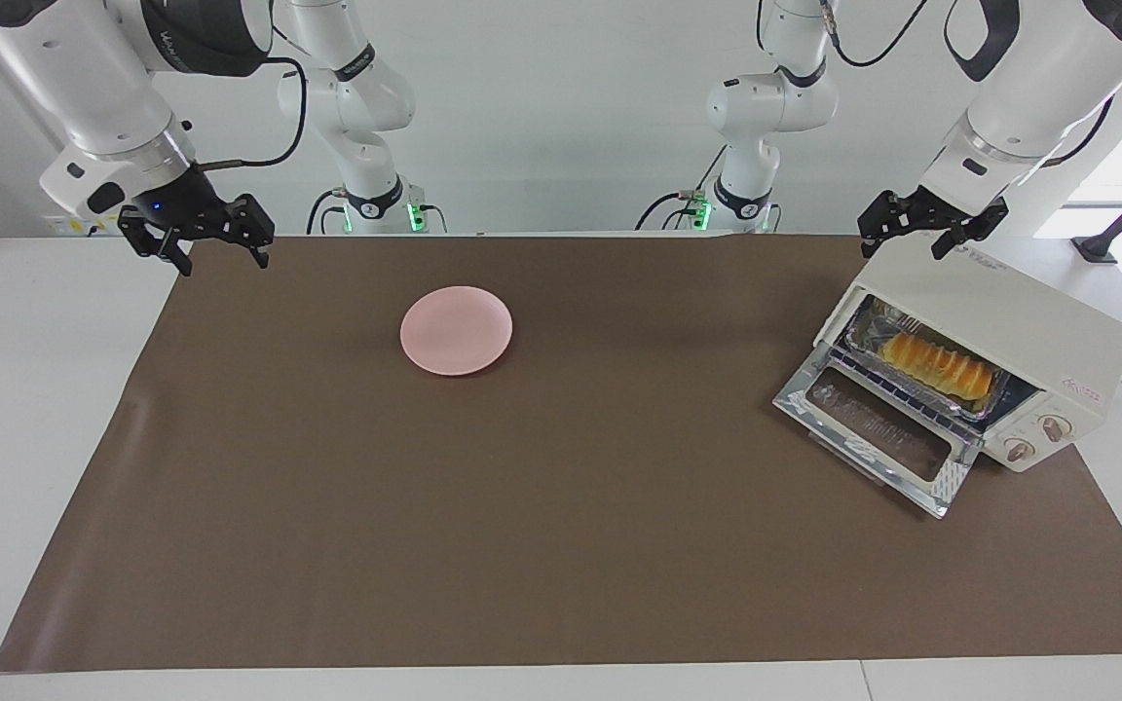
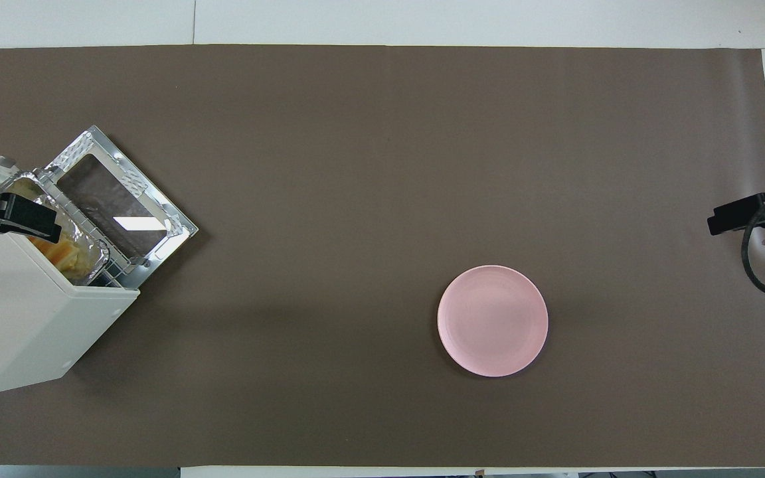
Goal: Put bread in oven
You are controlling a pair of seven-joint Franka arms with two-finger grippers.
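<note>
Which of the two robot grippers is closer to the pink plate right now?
Right. The right gripper hangs over the mat's edge at its arm's end of the table, well short of the pink plate. The left gripper hangs over the oven, farther from the plate.

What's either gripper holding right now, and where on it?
Nothing. The left gripper hangs open over the oven; the right gripper waits open, empty. The bread sits in the foil tray inside.

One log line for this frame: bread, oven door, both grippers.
bread: in foil tray inside oven | door: open | left gripper: open, over oven | right gripper: open, waiting | pink plate: bare
</note>
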